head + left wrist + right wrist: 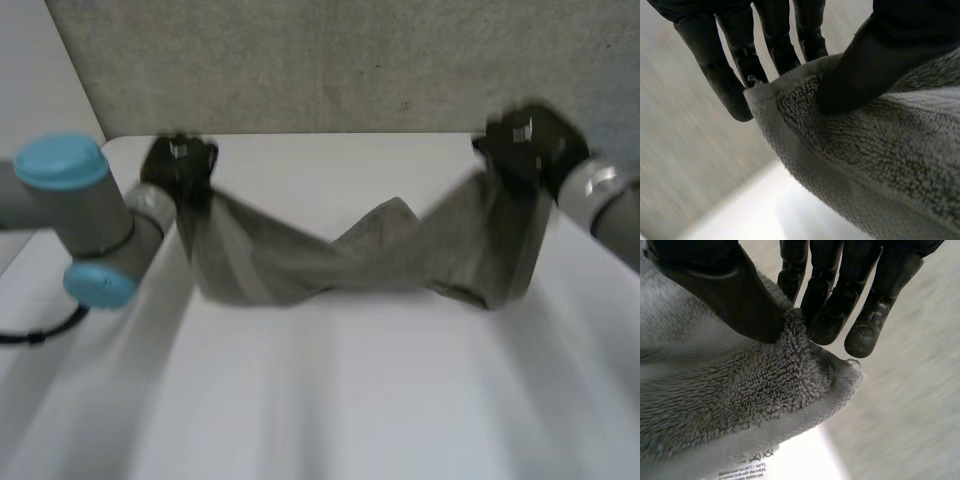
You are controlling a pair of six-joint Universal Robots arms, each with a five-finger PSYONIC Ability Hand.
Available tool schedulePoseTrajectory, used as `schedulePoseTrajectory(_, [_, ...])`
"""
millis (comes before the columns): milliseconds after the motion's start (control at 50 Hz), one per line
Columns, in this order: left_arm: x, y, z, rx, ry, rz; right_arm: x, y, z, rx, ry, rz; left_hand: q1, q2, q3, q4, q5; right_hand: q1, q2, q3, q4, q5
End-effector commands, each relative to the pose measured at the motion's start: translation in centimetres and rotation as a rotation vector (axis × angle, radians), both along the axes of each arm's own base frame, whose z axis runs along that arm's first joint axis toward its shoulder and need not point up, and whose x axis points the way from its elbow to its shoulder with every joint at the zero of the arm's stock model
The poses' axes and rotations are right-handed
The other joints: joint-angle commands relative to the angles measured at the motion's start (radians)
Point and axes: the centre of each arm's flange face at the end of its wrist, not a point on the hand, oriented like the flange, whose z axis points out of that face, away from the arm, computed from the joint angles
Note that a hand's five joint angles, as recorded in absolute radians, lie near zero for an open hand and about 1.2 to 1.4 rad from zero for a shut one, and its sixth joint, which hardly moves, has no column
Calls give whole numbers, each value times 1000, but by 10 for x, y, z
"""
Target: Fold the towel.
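Observation:
A grey terry towel (360, 255) hangs between my two hands above the white table (330, 400), sagging in the middle with its lower folds clear of the table. My left hand (178, 165) is at the far left and pinches one towel corner (790, 100) between thumb (865, 65) and fingers (740, 60). My right hand (525, 145) is at the far right and pinches the other corner (830, 375) between thumb (735, 295) and fingers (835, 305). A white care label (747, 467) shows on the towel's edge below the right hand.
A grey wall (330, 60) stands just behind the table's far edge, close to both hands. The left arm's elbow with light-blue caps (60, 160) juts over the table's left side. Bare table lies in front of the towel.

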Motion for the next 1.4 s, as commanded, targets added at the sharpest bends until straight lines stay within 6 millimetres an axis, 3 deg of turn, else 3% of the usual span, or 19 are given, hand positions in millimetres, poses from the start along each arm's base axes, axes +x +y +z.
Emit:
schedulePoseTrajectory(20, [-1,-24,142,-418,208,73,21,-29,141,-682,-205,21,-23,-100,-138,-112,-243,58,94,62,61,62])
schedulePoseTrajectory(40, [-1,-24,143,-419,209,73,21,-29,141,-684,-205,21,-23,-100,-138,-112,-243,58,94,62,61,62])
schedulePoseTrajectory(80, [10,-14,210,-622,382,112,16,-23,186,-886,-341,20,-23,-100,-138,-112,-243,58,94,62,61,62])
schedulePoseTrajectory(140, [18,-1,247,-741,513,87,3,-18,212,-954,-452,4,-23,-100,-138,-112,-243,58,94,62,61,62])
schedulePoseTrajectory(260, [23,3,257,-771,582,53,5,-25,193,-811,-457,9,-23,-100,-138,-112,-243,58,94,62,61,62])
schedulePoseTrajectory(320, [25,-6,232,-695,551,68,13,-30,168,-678,-406,19,-23,-100,-138,-112,-243,58,94,62,61,62])
schedulePoseTrajectory(360, [28,-16,190,-579,495,87,16,-37,139,-565,-350,18,-23,-100,-138,-112,-243,58,94,62,61,62])
schedulePoseTrajectory(420, [32,-21,163,-508,456,90,18,-40,122,-509,-320,14,-23,-100,-138,-112,-243,58,94,62,61,62])
schedulePoseTrajectory(460, [39,-22,111,-369,380,83,20,-42,89,-415,-268,16,-23,-100,-138,-112,-243,58,94,62,61,62])
schedulePoseTrajectory(480, [39,-22,110,-369,380,83,20,-42,88,-415,-267,16,-23,-100,-138,-112,-243,58,94,62,61,62])
schedulePoseTrajectory(580, [64,-17,20,-152,288,109,24,-33,-3,-182,-152,56,-23,-100,-138,-112,-243,58,94,62,61,62])
schedulePoseTrajectory(640, [68,-13,0,-107,272,116,24,-29,-27,-121,-128,65,-23,-100,-138,-112,-243,58,94,62,61,62])
schedulePoseTrajectory(680, [71,-4,-40,-12,234,104,25,-19,-74,-6,-76,82,-23,-100,-138,-112,-243,58,94,62,61,62])
schedulePoseTrajectory(740, [71,7,-66,59,185,72,23,-10,-107,63,-19,85,-23,-100,-138,-112,-243,58,94,62,61,62])
schedulePoseTrajectory(800, [74,16,-79,92,123,54,20,-2,-118,75,33,86,-23,-100,-138,-112,-243,58,94,62,61,62])
schedulePoseTrajectory(920, [93,21,-69,59,43,88,13,5,-104,42,60,59,-23,-100,-138,-112,-243,58,94,62,61,62])
schedulePoseTrajectory(960, [99,28,-50,24,32,99,10,13,-81,4,43,53,-23,-100,-138,-112,-243,58,94,62,61,62])
schedulePoseTrajectory(1280, [106,87,51,-124,249,65,-10,64,-13,77,51,9,-23,-100,-138,-112,-243,58,94,62,61,62])
schedulePoseTrajectory(1400, [113,104,72,-132,289,70,-27,75,14,119,59,-36,-23,-100,-138,-112,-243,58,94,62,61,62])
